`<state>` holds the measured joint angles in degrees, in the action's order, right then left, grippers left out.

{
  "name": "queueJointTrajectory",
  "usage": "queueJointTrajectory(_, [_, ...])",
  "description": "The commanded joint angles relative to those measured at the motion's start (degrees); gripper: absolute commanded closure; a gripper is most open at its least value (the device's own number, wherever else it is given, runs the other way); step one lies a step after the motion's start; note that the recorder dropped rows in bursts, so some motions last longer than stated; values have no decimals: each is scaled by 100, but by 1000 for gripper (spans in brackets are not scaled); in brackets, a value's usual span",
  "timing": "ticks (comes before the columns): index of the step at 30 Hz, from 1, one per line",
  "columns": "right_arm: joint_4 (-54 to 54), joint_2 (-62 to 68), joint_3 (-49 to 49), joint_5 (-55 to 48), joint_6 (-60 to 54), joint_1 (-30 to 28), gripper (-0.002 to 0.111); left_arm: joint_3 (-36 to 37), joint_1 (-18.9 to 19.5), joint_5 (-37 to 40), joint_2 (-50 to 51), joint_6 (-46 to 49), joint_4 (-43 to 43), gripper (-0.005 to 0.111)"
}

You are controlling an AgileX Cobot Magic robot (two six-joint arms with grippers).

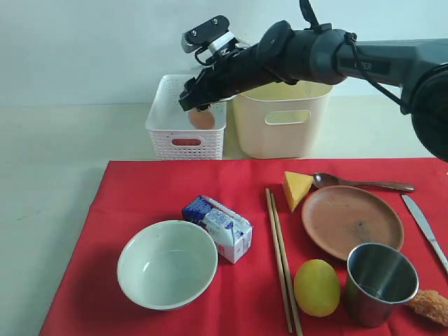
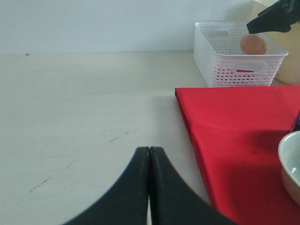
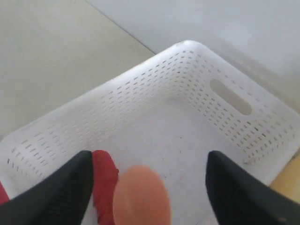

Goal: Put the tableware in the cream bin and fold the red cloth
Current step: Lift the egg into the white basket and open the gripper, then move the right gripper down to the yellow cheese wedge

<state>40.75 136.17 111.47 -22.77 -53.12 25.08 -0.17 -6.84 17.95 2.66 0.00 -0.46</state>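
Hovering over white basket (image 1: pixel 168 133) | right end effector (image 3: pixel 149 159) jaws apart | cream bin (image 1: pixel 280 143) just beside

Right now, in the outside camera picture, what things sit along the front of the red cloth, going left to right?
pale green bowl → milk carton → wooden chopsticks → lemon → steel cup → brown crumbed snack at the picture's edge.

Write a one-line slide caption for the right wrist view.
Right end effector open above the white perforated basket, an egg loose between its jaws, touching neither.
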Motion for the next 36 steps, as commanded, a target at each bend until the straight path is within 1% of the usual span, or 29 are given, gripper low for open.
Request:
queueJointTrajectory(1, [-34, -145, -72, -285, 69, -41, 28, 17, 24, -32, -24, -30, -35, 107])
queueJointTrajectory(3, [-34, -289, -72, -376, 69, -41, 27, 17, 24, -32, -24, -30, -35, 107])
queueJointTrajectory(9, [-64, -907, -72, -897, 174, -41, 28, 17, 24, -32, -24, -30, -35, 107])
queueJointTrajectory(12, [-133, -1253, -72, -1211, 426, -41, 32, 17, 24, -32, -24, -30, -35, 107])
queueJointTrajectory(16, [-638, -1650, -72, -1692, 909, -41, 44, 17, 24, -32, -24, -30, -35, 107])
queueJointTrajectory(18, [-971, -1819, -72, -2006, 1193, -41, 46, 17, 24, -32, -24, -30, -35, 107])
queueJointTrajectory(23, [-2059, -2161, -83, -2647, 2272, -41, 46, 17, 24, -32, -24, -30, -35, 107])
queueJointTrajectory(26, [-2495, -2264, -83, -3008, 2690, -41, 46, 17, 24, -32, -24, -30, -35, 107])
queueJointTrajectory(30, [-2629, -2393, -265, -3333, 2786, -41, 46, 17, 24, -32, -24, -30, -35, 107])
queueJointTrajectory(36, [-2744, -2806, -1071, -3164, 2838, -41, 46, 17, 24, -32, -24, -30, -35, 107])
